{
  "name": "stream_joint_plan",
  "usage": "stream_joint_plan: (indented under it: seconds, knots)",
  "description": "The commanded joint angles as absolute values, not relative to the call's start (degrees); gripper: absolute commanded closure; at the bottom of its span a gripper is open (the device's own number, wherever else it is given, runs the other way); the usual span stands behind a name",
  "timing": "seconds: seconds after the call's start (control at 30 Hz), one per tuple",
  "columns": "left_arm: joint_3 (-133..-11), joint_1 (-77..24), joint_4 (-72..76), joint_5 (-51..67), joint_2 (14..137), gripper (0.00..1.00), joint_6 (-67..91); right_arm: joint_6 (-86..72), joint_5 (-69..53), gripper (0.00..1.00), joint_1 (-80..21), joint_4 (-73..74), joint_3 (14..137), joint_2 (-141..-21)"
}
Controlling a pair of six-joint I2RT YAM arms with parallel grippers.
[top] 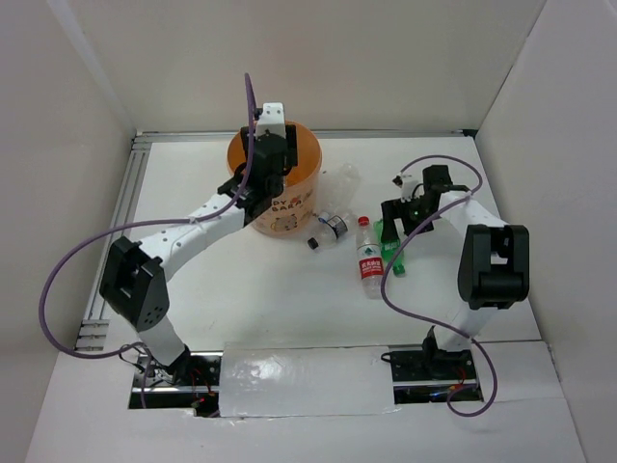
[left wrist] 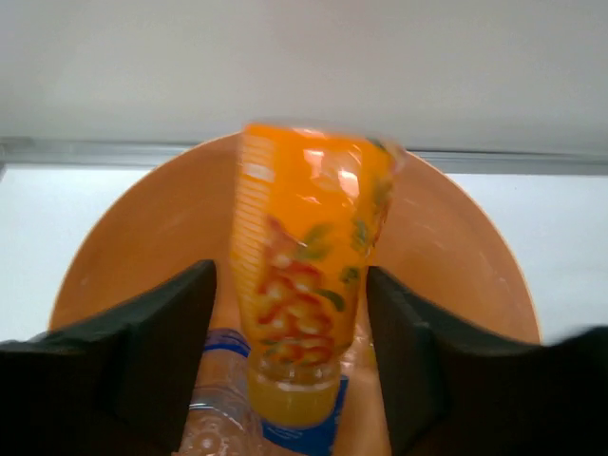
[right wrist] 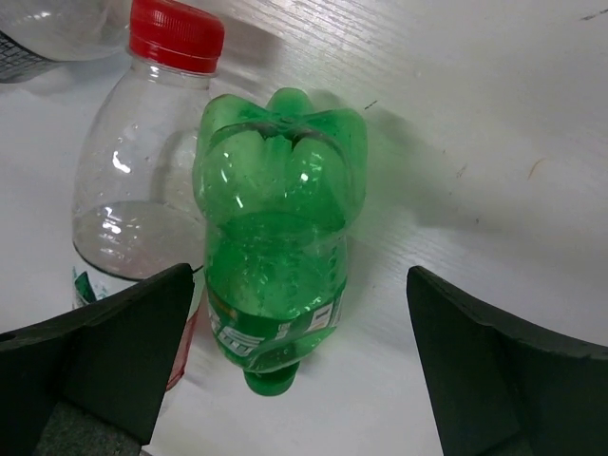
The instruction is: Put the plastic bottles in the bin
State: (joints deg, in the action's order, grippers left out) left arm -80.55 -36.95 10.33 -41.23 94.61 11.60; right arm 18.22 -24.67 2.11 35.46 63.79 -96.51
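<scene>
Over the bin (top: 307,159), at 11 o'clock from the counter's centre in the top view, the left pincer (left wrist: 290,271) points nearly level over the opening. The orange bottle (left wrist: 309,275) hangs cap-down between its fingers. The jaws stand wider than the bottle and a gap shows on the bottle's left side, so nothing appears clamped. The bottle's top is blurred, which suggests it is dropping. Placing the pincer above the rim ensures the bottle lands inside the bin. A blue-labelled bottle (left wrist: 304,437) already lies on the bin floor.

At 3 o'clock from the bin a clear bottle (top: 347,178) lies on the counter (right wrist: 494,142). At 4 o'clock lies a dark-labelled bottle (top: 330,230).

Further right, the red-capped bottle (right wrist: 133,190) lies touching or just beside the green bottle (right wrist: 280,218), at its 9 o'clock in the wrist view. The right pincer (right wrist: 299,275) hovers over the green bottle with jaws fully spread and holds nothing. One finger stands on each side of the body, and the left finger lies over the red-capped bottle. Judgement: the wide spread allows a grasp across the body, but that left finger may strike the neighbouring bottle on descent.
</scene>
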Motion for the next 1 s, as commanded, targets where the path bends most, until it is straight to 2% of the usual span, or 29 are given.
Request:
stream_joint_plan:
  seconds: [0.0, 0.07, 0.23, 0.37, 0.43, 0.47, 0.5, 0.53, 0.63, 0.77, 0.83, 0.93, 0.97]
  knots:
    - [-86.48, -36.12, 5.72, -43.86, 95.80, 0.20, 15.56, 17.40, -22.85, 0.00, 0.88, 32.26, 63.63, -97.99]
    - [-83.95, -36.12, 7.28, -42.55, 94.67, 0.00, 13.72, 17.40, -22.85, 0.02, 0.36, 32.26, 63.63, -98.61]
    - [-78.85, -40.86, 11.16, -33.77, 86.85, 0.00, 4.24, 17.40, -21.53, 0.12, -0.26, 32.26, 63.11, -100.72]
    - [-72.26, -48.57, 8.44, -22.69, 78.77, 0.03, 5.34, 16.88, -21.01, 0.22, -0.79, 31.64, 63.10, -102.47]
    - [-66.29, -51.14, 7.04, -18.23, 75.07, 0.05, 8.95, 16.88, -21.53, 0.34, -0.79, 31.64, 63.89, -103.27]
    - [-61.75, -53.41, 7.03, -17.06, 73.49, 0.05, 13.75, 16.88, -22.14, 0.49, -0.79, 33.21, 65.29, -104.14]
    - [-59.35, -54.39, 7.03, -17.05, 73.48, 0.05, 16.50, 17.40, -22.67, 0.49, -0.79, 33.22, 66.26, -104.15]
    - [-56.80, -55.19, 7.73, -15.92, 72.95, 0.05, 19.05, 18.01, -23.20, 0.64, -0.79, 35.66, 67.40, -104.76]
    - [-48.99, -58.09, 11.42, -15.12, 72.95, 0.02, 29.07, 21.52, -27.15, 0.81, 0.78, 40.93, 73.54, -102.93]
    - [-43.52, -60.46, 15.72, -15.12, 75.40, 0.00, 35.93, 26.53, -36.01, 0.88, 1.58, 46.65, 87.86, -100.29]
    - [-41.93, -60.47, 17.92, -12.93, 77.42, 0.00, 38.57, 28.21, -41.01, 0.88, 0.27, 47.20, 97.67, -99.76]
    - [-39.91, -61.61, 21.96, -11.69, 79.71, 0.00, 40.86, 30.50, -47.78, 0.87, -4.64, 43.96, 107.36, -99.76]
    - [-39.90, -61.61, 23.63, -10.99, 79.72, 0.00, 40.87, 29.37, -48.42, 0.87, -5.88, 38.90, 108.88, -99.76]
